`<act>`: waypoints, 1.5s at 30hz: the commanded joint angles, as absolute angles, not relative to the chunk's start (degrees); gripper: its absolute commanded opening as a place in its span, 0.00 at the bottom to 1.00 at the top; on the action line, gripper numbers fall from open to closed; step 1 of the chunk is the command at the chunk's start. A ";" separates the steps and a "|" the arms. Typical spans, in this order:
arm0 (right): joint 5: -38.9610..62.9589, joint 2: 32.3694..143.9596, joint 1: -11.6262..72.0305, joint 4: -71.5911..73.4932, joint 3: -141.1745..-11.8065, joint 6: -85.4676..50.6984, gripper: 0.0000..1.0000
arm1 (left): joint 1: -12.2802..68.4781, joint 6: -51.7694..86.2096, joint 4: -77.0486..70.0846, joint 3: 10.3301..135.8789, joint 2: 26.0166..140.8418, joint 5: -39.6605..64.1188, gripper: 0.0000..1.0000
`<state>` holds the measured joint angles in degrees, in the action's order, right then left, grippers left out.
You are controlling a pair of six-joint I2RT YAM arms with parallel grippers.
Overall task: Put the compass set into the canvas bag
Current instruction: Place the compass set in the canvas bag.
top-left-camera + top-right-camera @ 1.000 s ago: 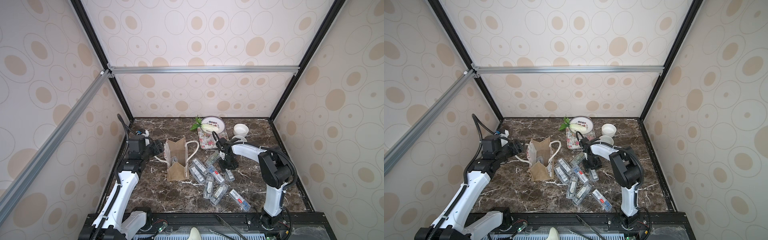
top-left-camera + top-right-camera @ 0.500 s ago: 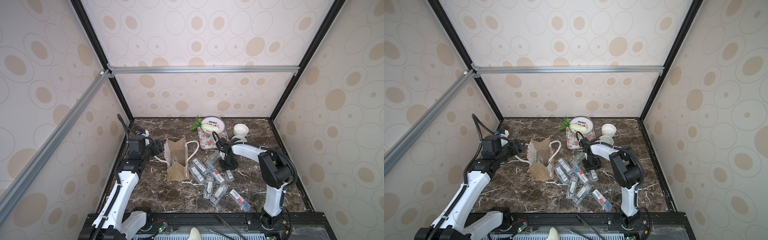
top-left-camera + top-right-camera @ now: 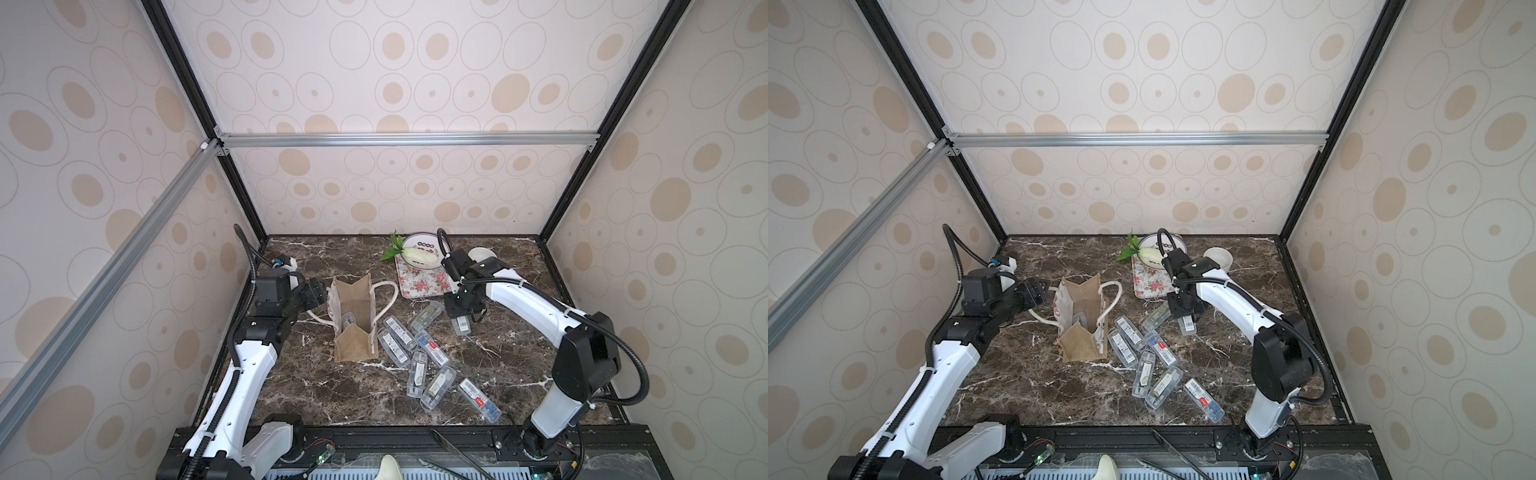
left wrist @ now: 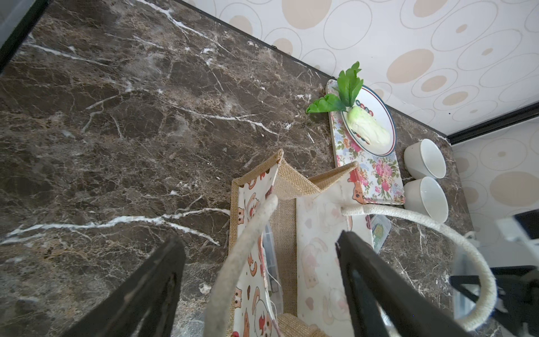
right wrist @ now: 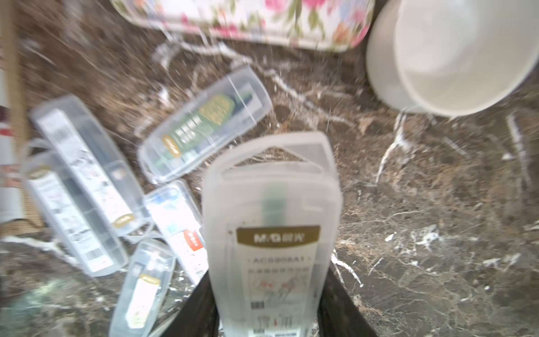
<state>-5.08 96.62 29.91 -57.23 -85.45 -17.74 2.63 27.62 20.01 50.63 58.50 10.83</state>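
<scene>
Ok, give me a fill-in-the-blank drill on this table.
The right gripper is ___ on a compass set.
The left gripper is open beside the canvas bag's rope ___.
The vegetable lies on a round ___.
Beside the floral tray stand ___ white bowls.
Missing: shut; handle; plate; two.

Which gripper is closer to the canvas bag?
Left. The left gripper is close beside the canvas bag, jaws straddling its rope handle; the right gripper stands apart on the bag's other side, shut on a compass set.
</scene>
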 commanded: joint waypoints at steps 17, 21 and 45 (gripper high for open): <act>-4.45 114.90 48.20 -66.77 -132.82 -16.36 0.41 | 2.93 27.51 19.60 49.57 57.39 10.99 0.78; -3.97 125.29 51.72 -69.56 -147.34 -15.09 0.41 | 2.90 27.86 19.61 49.37 56.82 10.82 0.77; -2.22 139.67 55.20 -57.92 -146.17 -14.88 0.41 | 2.86 31.49 19.12 47.57 53.17 8.35 0.72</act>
